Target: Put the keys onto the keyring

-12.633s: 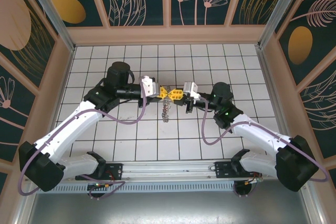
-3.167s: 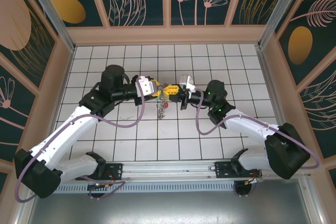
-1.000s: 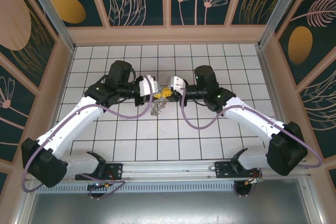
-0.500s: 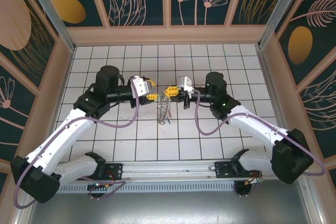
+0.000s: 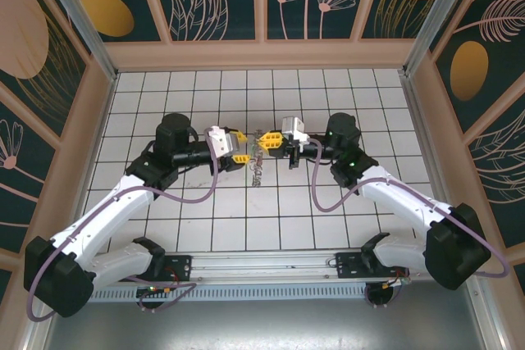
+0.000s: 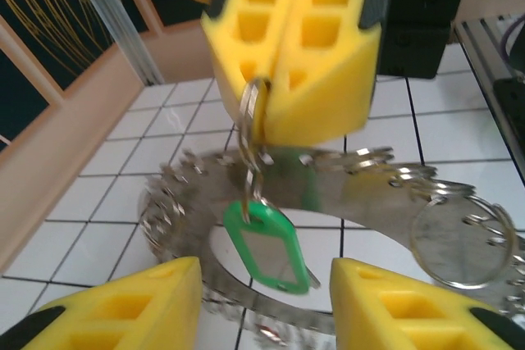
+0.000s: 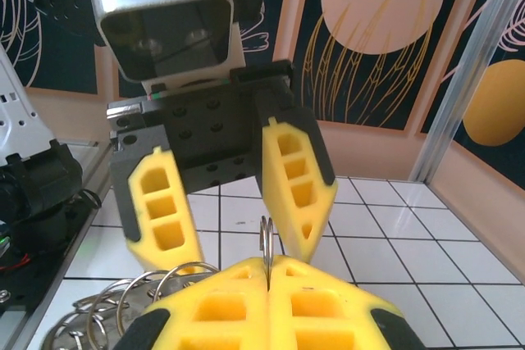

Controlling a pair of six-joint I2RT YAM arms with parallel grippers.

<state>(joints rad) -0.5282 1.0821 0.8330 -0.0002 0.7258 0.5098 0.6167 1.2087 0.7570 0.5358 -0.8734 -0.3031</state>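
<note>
I've R hand (image 6: 283, 116) clenched on green plastic key (image 6: 264, 245) tag by its loop for threading; L hand (image 5: 237, 151) released, prob. to take silvery scalloped keyring (image 6: 373, 194).

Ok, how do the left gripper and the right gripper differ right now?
The left gripper stands open, holding nothing; the right gripper is shut on a thin metal ring. A green tag hangs under the right gripper, nothing under the left gripper. Both have yellow pads and face each other.

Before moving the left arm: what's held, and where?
Right gripper pinches a thin metal ring by its top edge; the green tag dangles below. Left gripper holds nothing.
</note>
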